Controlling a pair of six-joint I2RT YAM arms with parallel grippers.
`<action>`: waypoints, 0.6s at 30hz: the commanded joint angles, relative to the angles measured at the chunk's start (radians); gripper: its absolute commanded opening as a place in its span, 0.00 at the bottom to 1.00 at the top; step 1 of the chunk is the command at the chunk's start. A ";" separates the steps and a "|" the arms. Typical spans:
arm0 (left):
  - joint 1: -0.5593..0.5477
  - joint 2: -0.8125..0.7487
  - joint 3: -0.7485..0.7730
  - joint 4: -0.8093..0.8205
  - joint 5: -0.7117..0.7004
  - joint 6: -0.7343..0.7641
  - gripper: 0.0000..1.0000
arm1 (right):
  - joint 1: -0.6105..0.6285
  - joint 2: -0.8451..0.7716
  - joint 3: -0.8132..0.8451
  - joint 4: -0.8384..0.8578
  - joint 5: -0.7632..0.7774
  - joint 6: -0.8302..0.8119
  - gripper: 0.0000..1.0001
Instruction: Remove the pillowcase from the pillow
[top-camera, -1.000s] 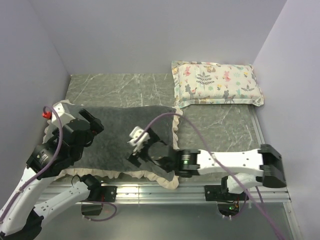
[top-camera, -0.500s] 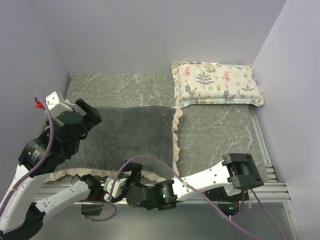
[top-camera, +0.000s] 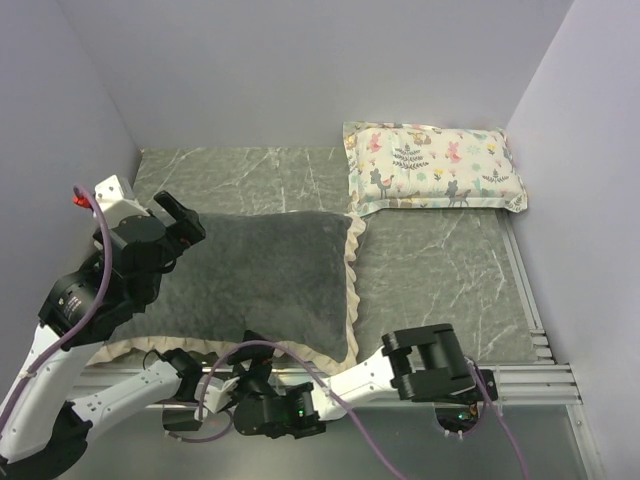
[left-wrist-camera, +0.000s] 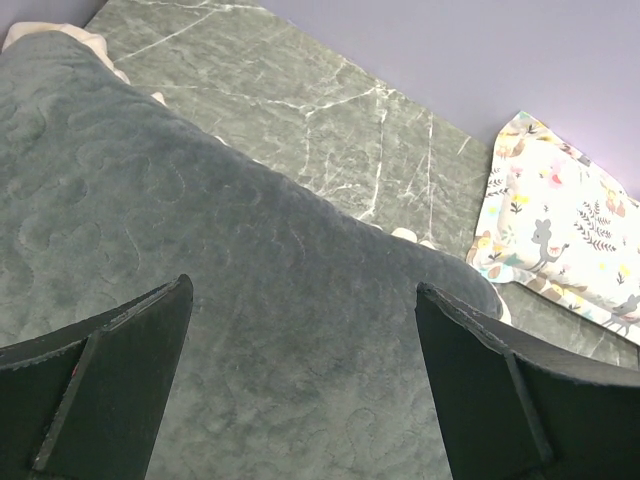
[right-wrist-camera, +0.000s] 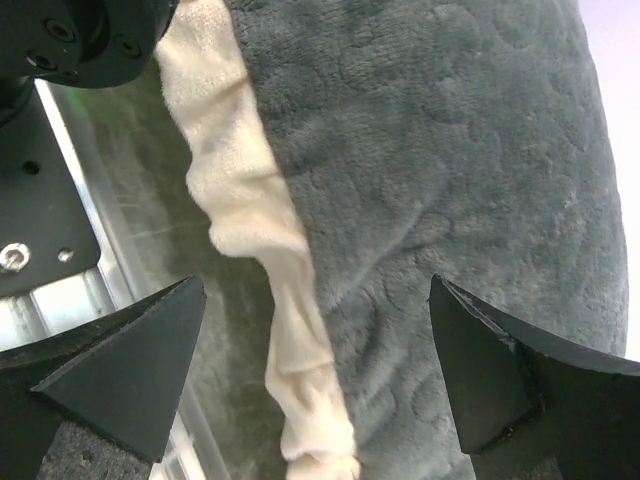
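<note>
The pillowcase (top-camera: 262, 280) lies plump across the left half of the table, dark grey with a cream frill (top-camera: 351, 285) on its right and near edges. The pillow is hidden inside it. My left gripper (top-camera: 180, 222) is open over the case's left end; in the left wrist view (left-wrist-camera: 302, 292) only grey fabric (left-wrist-camera: 280, 260) lies between its fingers. My right gripper (top-camera: 252, 380) is low at the table's near edge. In the right wrist view (right-wrist-camera: 315, 288) it is open, with the frill (right-wrist-camera: 245, 215) and grey fabric (right-wrist-camera: 440, 150) between its fingers, untouched.
A small floral animal-print pillow (top-camera: 432, 168) lies at the back right, also in the left wrist view (left-wrist-camera: 560, 235). The green marbled tabletop (top-camera: 440, 265) shows right of the case. A metal rail (top-camera: 520, 375) runs along the near edge. Purple cables loop by both arms.
My right arm has swung off the middle of the pillowcase, down and left to the near edge. The case's right corner still lies flat. The left gripper shifted slightly.
</note>
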 joint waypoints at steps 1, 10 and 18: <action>-0.003 0.005 0.016 0.045 -0.022 0.033 0.99 | -0.018 0.046 0.048 0.203 0.110 -0.085 0.99; -0.003 -0.025 -0.030 0.082 0.013 0.055 0.99 | -0.067 0.125 0.055 0.467 0.147 -0.229 0.78; -0.004 -0.044 -0.041 0.094 0.041 0.073 0.99 | -0.113 0.048 0.054 0.464 0.135 -0.229 0.00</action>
